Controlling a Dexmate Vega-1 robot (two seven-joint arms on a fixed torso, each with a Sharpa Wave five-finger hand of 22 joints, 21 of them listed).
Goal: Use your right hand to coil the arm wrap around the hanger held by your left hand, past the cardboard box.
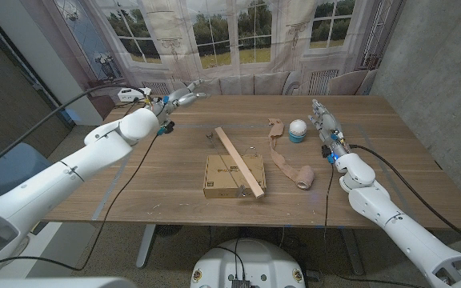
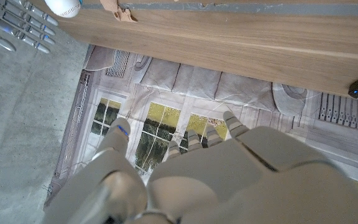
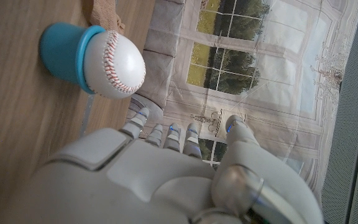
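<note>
Right hand [image 1: 321, 117] empty, fingers apart; arm wrap [image 1: 288, 162] near, toward left hand [image 1: 176, 99].

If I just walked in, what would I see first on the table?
Probably the long wooden hanger lying slantwise across the flat cardboard box in the middle. Right of it the tan arm wrap trails over the table, half unrolled, and behind that a baseball sits on a blue cup.
</note>
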